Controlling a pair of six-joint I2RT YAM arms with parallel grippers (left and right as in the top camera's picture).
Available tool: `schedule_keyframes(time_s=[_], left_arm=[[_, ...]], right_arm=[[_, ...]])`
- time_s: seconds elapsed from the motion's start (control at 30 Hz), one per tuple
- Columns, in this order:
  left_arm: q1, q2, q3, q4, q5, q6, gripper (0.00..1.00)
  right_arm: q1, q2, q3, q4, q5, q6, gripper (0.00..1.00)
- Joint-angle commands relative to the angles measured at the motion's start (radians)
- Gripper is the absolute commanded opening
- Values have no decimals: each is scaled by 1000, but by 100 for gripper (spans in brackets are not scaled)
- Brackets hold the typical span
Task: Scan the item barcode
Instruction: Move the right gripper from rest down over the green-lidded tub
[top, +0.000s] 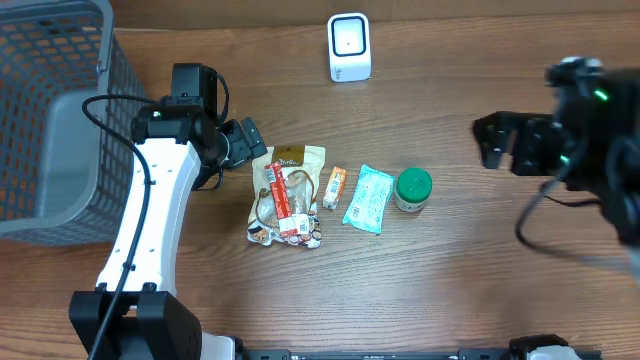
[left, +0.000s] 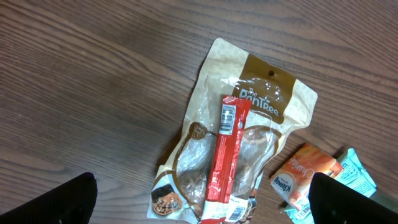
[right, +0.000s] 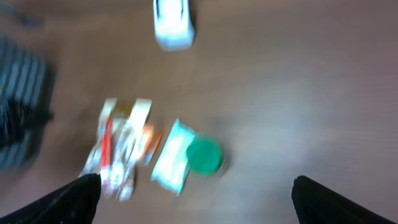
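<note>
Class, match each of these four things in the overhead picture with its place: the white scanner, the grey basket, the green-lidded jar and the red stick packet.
Things:
1. white scanner
2. grey basket
3. green-lidded jar
4. red stick packet

Places:
a. lying on top of the brown snack pouch
b. alone at the top centre of the overhead view
c. at the far left of the overhead view
d. at the right end of the row of items

Pairs: 1-b, 2-c, 3-d, 4-a
</note>
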Motion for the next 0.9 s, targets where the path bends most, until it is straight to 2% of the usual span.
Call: schedule_keyframes(time_s=[0.0,0.07,0.13,0.27,0.5,0.6,0.7,0.87], left_arm=[[2,-17,6,0,-3,23,100],[2,-17,6,0,-4,23,100],[2,-17,6,0,-3,23,100],[2,-17,6,0,-3,23,100],[2,-17,6,0,-3,23,100],[2,-17,6,0,-3,23,100],[2,-17,6,0,-3,23,100],[2,-17,6,0,-3,23,100]], right_arm=[[-3,97,18,-28,-205,-1,100],[-3,154,18,-41,-212,0,97],[-3,211,18,-57,-211,13,82],[-2,302,18,-81,-207,37,68],[23,377,8,-95,5,237,69],[63,380,-10,-66,64,294,72],[113,380,-29,-28,101,311,79],[212,381,-73,12,261,452,82]])
